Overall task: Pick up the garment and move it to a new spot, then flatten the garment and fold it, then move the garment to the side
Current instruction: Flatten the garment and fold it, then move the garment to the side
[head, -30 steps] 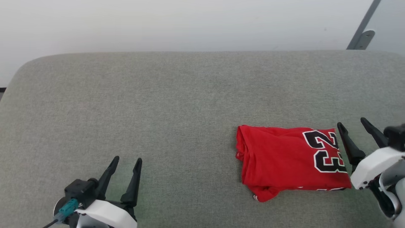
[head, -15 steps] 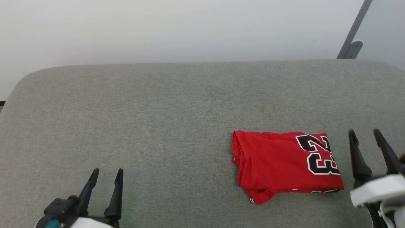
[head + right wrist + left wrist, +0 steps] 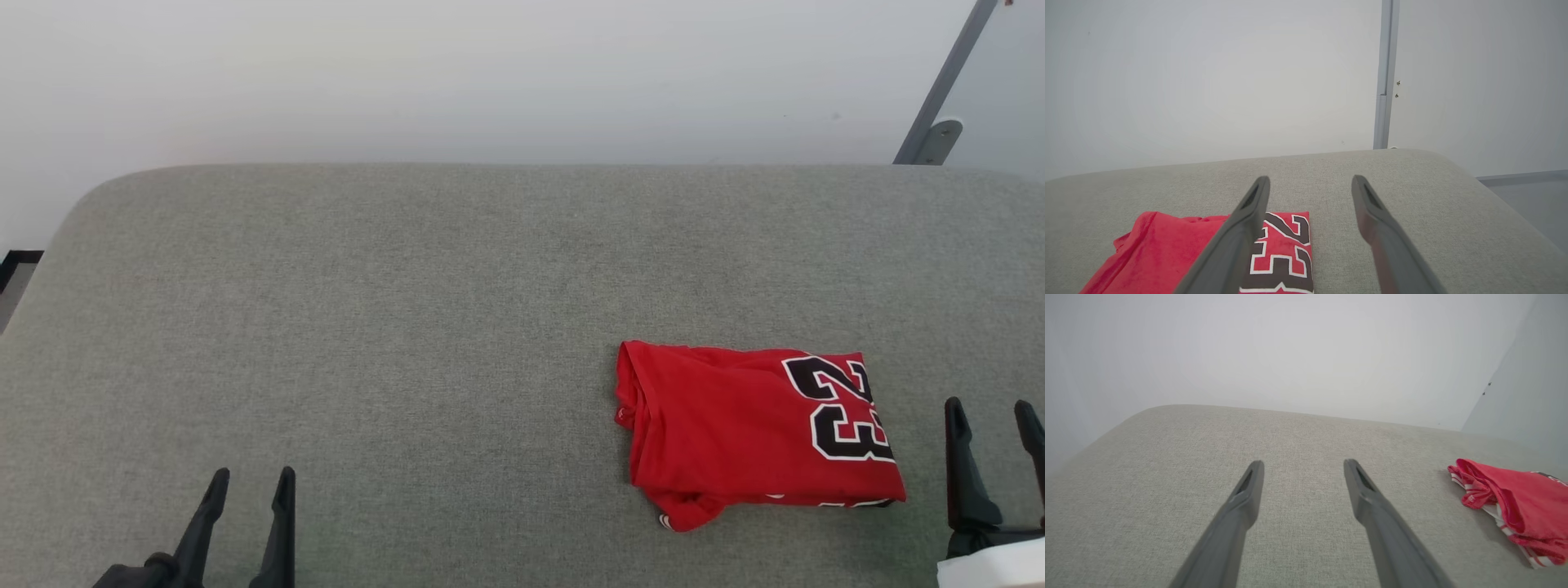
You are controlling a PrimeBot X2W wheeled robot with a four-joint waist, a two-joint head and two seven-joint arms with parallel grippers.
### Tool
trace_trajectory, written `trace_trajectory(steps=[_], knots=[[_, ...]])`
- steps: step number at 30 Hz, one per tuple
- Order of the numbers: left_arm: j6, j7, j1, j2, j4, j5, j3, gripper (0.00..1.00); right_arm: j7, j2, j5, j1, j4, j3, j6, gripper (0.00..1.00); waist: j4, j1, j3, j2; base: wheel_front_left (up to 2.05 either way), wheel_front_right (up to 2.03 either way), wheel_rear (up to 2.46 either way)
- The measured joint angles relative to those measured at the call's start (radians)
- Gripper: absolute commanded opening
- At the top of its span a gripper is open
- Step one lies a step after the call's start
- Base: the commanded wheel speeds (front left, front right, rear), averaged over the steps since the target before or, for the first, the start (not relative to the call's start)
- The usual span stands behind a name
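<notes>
Both tools have drawn back toward the near edge since the earlier picture. The right one stood just beside the right end of the garment [image 3: 755,433] and is now apart from it. The whole head view has also shifted a little, so the camera itself moved; the shirt, I think, did not.

For the task I judge this as a good sign. The garment lies already folded on the right part of the worktop [image 3: 408,310], nearer to the near edge than to the far one, and nothing holds it. Probably the last step, moving it to the side, is done or nearly done.

It looks like a compact red rectangle. The black number with white outline [image 3: 845,408] faces up at its right end. At its left end the folded layers are stacked, and the left wrist view shows there the red-and-white striped trim [image 3: 1502,522] (a bit loose, not pressed flat). A small corner of cloth sticks out at the near left corner.

The right tool [image 3: 990,412] is wide and empty, just right of the garment. The left tool [image 3: 253,478] is also wide and empty, well apart at the near left.
</notes>
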Motion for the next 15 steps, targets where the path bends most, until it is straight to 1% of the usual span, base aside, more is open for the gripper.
trace_trajectory(steps=[6, 8, 11, 13, 15], knots=[[0.0, 0.0, 0.005, -0.005, -0.006, 0.0, -0.002, 1.0, 0.016, 0.004, -0.001, 0.009, -0.018, -0.004, 0.0, 1.0, 0.007, 0.0, 0.003, 0.0, 0.0, 0.0, 0.0], [0.0, 0.0, 0.001, -0.005, -0.007, 0.0, -0.004, 1.0, 0.036, -0.001, 0.001, 0.004, -0.016, 0.006, 0.0, 1.0, 0.008, 0.0, 0.007, 0.0, 0.0, 0.0, 0.0], [0.0, 0.0, -0.017, -0.008, -0.007, -0.001, -0.007, 1.0, 0.126, -0.034, -0.016, -0.032, 0.014, 0.039, 0.0, 1.0, 0.004, 0.0, 0.024, 0.0, 0.0, 0.0, 0.0], [0.0, 0.0, -0.037, -0.006, -0.002, -0.004, -0.029, 1.0, 0.195, -0.061, -0.009, -0.082, 0.029, 0.063, 0.0, 1.0, 0.001, 0.0, 0.038, 0.0, 0.0, 0.0, 0.0], [0.0, 0.0, -0.063, 0.003, 0.002, -0.006, -0.057, 1.0, 0.277, -0.108, -0.009, -0.129, 0.045, 0.101, 0.0, 1.0, 0.001, 0.0, 0.056, 0.0, 0.0, 0.0, 0.0]])
